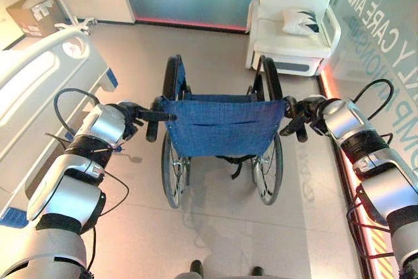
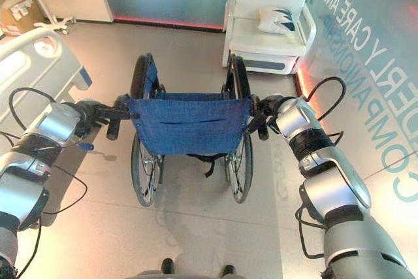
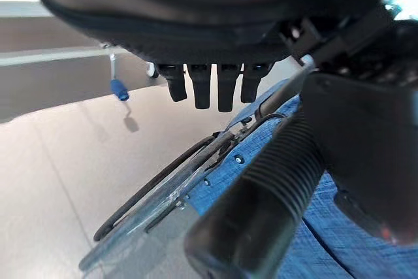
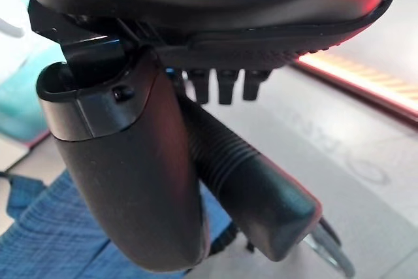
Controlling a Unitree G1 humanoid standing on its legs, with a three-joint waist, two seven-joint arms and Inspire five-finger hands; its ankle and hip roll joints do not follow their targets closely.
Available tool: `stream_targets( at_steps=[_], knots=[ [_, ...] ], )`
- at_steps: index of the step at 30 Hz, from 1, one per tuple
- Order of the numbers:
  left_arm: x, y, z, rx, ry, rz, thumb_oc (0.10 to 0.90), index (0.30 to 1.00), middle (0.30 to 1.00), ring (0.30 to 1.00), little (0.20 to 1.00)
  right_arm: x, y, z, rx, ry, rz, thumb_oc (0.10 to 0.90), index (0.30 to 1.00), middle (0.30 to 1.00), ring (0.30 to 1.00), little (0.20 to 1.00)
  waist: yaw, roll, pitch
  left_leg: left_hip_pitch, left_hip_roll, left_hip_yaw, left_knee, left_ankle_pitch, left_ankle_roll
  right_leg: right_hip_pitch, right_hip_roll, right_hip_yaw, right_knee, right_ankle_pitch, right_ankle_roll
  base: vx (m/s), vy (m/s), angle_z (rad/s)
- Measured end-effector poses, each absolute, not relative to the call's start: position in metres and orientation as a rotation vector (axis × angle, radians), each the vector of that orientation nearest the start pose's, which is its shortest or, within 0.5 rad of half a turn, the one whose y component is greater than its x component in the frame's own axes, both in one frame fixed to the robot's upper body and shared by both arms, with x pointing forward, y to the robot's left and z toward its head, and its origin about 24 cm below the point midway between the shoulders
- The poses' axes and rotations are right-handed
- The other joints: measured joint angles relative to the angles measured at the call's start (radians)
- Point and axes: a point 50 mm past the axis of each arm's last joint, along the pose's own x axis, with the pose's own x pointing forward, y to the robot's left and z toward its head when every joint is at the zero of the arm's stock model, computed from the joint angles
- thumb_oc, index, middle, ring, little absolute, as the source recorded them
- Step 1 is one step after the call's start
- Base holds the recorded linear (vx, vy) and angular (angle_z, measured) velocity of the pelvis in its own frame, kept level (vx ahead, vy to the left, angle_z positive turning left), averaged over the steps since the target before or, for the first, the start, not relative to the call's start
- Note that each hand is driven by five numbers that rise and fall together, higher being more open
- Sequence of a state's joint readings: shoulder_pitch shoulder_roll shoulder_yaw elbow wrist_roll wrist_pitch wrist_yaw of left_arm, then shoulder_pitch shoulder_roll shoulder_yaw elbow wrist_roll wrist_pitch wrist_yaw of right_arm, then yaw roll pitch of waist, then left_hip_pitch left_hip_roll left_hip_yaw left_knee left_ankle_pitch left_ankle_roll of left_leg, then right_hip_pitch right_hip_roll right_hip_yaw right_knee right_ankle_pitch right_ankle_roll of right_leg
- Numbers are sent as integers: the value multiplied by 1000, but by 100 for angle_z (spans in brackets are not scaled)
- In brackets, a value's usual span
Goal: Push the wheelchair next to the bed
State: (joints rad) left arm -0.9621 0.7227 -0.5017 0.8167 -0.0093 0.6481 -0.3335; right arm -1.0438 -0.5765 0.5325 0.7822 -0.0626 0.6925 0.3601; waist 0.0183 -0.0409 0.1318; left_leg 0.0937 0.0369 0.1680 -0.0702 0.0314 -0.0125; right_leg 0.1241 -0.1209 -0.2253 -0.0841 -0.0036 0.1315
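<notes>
Centrally, the wheelchair (image 1: 219,138) stands on the floor (image 1: 215,227) at mid-frame in the head views, its blue back (image 1: 219,125) facing the camera and its two large wheels (image 1: 173,171) on the ground. The bed (image 1: 36,89) lies along the left edge of the frame, with a strip of bare floor between it and the wheelchair's left wheel. The two are near but not touching.

The left hand (image 1: 134,117) sits at the left push handle (image 1: 157,116), left of the blue back. In the left wrist view the ribbed handle grip (image 3: 268,197) runs under the palm, with the fingers (image 3: 209,86) bent over above it and the thumb (image 3: 366,155) beside it: open, not closed round the handle.

The right hand (image 1: 302,112) is at the right push handle (image 1: 290,122). In the right wrist view the thumb (image 4: 130,174) lies against the ribbed grip (image 4: 241,174) and the fingers (image 4: 225,86) bend over it: open, not grasping the handle.

A white armchair (image 1: 294,40) with a cushion (image 1: 300,21) stands at upper right. A cardboard box (image 1: 32,14) sits at upper left.
</notes>
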Motion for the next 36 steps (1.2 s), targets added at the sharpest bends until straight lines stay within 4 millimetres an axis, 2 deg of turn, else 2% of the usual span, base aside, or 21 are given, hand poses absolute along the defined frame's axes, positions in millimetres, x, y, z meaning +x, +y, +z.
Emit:
stream_targets(
  at_steps=[4,10,14,20,29,36],
  knots=[
    [375,281,137,818,702,17,800,900,900,900,900,393,-219,145,-829,643,118,800,900,900,900,900,0,0,-3,0,0,0,4,0,0,1,0,0,0,1,-2,0,0,0],
    [381,270,134,1044,658,-2,800,900,900,900,900,392,-220,136,-821,681,130,800,900,900,900,900,2,-3,-24,0,0,0,6,0,0,2,0,1,1,2,-2,5,-2,0],
    [384,264,133,1135,620,-11,800,900,900,900,900,392,-219,134,-818,687,137,800,900,900,900,900,1,-7,-27,1,0,2,7,0,0,1,0,3,1,3,-3,28,-4,-1],
    [388,253,131,1350,571,-40,800,900,900,900,900,393,-214,129,-817,686,159,800,900,900,900,900,-1,-23,-38,1,1,11,5,0,0,-6,0,15,1,5,-2,34,6,-5],
    [390,252,132,1418,623,-59,800,900,900,900,900,393,-210,125,-822,688,178,800,900,900,900,900,-2,-29,-42,3,0,19,4,0,0,-8,0,28,2,9,-3,19,4,-2],
    [389,258,131,1438,689,-33,800,900,900,900,900,395,-196,120,-826,651,147,800,900,900,900,900,-14,-30,-42,7,1,28,6,0,0,-9,0,34,2,15,-2,18,4,-4]
  ],
)
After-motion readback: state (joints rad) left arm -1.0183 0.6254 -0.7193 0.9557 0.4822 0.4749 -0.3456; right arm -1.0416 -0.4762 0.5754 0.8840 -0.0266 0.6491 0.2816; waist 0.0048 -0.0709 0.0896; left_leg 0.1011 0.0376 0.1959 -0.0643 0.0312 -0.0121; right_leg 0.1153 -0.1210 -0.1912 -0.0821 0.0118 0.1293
